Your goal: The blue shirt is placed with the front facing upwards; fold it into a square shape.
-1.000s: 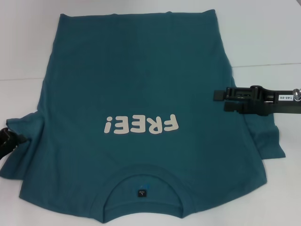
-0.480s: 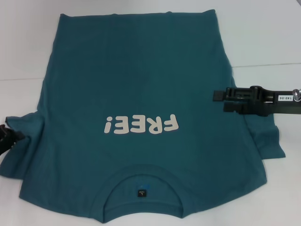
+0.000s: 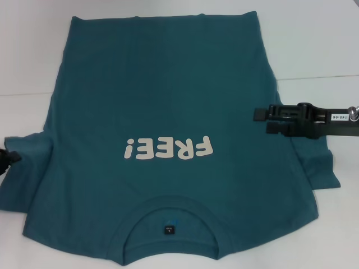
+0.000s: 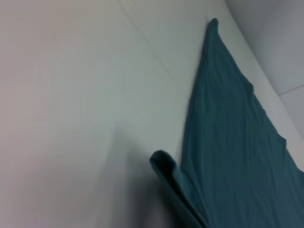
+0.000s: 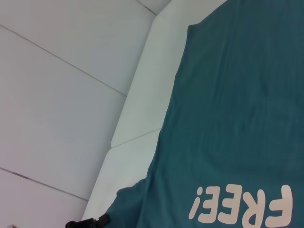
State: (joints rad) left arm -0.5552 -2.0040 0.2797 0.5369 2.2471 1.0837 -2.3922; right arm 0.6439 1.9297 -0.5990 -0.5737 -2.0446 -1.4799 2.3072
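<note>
The blue shirt (image 3: 168,101) lies spread flat on the white table, front up, with the cream "FREE!" lettering (image 3: 168,148) and the collar with its dark label (image 3: 168,228) nearest me. My right gripper (image 3: 262,121) hovers over the shirt's right side, just above the right sleeve (image 3: 320,168), fingers apart and holding nothing. My left gripper (image 3: 7,158) shows only as a dark tip at the left edge, holding the left sleeve (image 3: 25,168). The left wrist view shows the sleeve's folded edge (image 4: 166,171). The right wrist view shows the lettering (image 5: 242,209).
The white table (image 3: 314,45) extends around the shirt, with a seam line behind it on the right. The shirt's hem (image 3: 162,17) lies at the far side. My left gripper shows far off in the right wrist view (image 5: 88,222).
My left gripper has drawn back to the left, holding the left sleeve's edge and nearly out of view. The sleeve's edge is lifting off the table. The right arm has not moved.
</note>
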